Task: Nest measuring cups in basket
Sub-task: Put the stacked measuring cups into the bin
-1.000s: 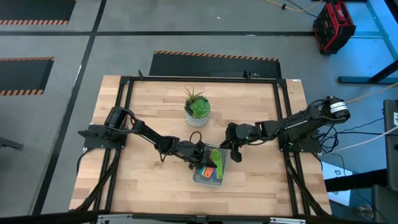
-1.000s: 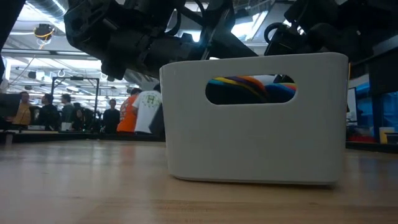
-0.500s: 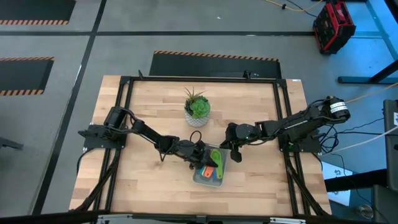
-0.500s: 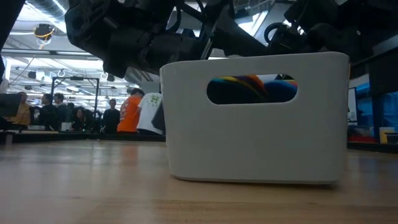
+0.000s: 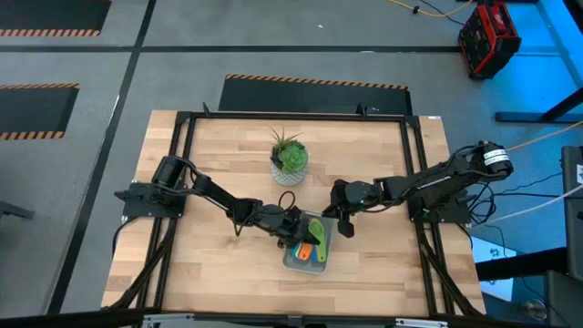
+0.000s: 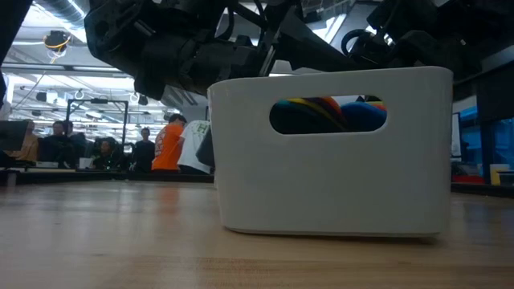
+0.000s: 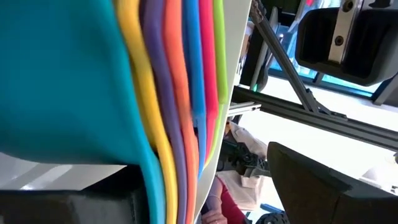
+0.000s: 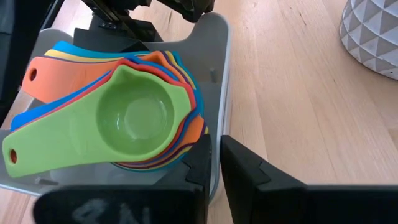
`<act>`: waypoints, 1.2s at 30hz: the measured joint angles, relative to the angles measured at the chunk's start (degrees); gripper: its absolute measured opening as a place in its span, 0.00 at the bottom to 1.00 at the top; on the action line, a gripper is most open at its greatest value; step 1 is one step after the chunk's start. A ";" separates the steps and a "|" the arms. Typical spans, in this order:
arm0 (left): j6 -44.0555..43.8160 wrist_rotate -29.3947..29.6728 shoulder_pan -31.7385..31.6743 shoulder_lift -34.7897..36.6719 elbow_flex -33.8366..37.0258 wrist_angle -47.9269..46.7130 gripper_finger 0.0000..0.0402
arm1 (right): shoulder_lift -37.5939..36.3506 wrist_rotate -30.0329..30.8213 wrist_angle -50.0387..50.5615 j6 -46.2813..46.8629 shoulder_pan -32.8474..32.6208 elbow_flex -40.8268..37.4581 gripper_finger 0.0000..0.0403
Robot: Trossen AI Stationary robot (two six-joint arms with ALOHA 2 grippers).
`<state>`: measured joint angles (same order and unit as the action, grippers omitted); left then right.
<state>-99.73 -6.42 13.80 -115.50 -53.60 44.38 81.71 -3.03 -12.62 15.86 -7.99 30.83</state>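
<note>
The left gripper (image 5: 293, 228) is reaching over the basket's far-left rim, its jaws standing apart around the stacked edges of the measuring cups (image 8: 134, 121), gripping none of them that can be seen; in its own wrist view the cup rims (image 7: 180, 99) are lying pressed together in bands: teal, yellow, purple, orange-red, blue, pink and green, seven in all. The right gripper (image 5: 344, 225) is at the opposite side of the basket (image 5: 293, 260), with jaws closed on its thin rim; its fingers (image 8: 249, 168) are showing close beside each other over the basket's edge (image 8: 217, 74).

The cups are sitting nested in one stack inside the single pale basket, the green cup (image 8: 124, 118) lying on top with its flat handle pointing away from the right jaws, an orange-red handle (image 8: 62, 74) fanning out beneath it.

Beyond the two grippers, farther up the wooden table (image 5: 219, 155), one white pot holding a green plant (image 5: 289, 157) is standing well apart from the basket. In the low view the basket wall (image 6: 329, 193) is filling the middle, cup colours showing through its handle slot (image 6: 328, 116); several people (image 6: 169, 144) are standing far behind; no writing is readable.
</note>
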 joint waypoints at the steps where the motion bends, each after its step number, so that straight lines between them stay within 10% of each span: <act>1: -0.15 -0.01 0.00 0.00 0.00 0.00 0.63 | 0.00 0.00 0.00 0.00 0.00 0.00 0.09; 36: 2.22 1.58 -0.13 3.32 -3.78 -12.92 0.63 | 0.02 -0.02 -0.42 -1.16 -0.02 0.00 0.09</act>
<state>-97.52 -4.83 13.67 -112.18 -57.39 31.46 81.73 -3.05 -13.04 14.70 -8.01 30.83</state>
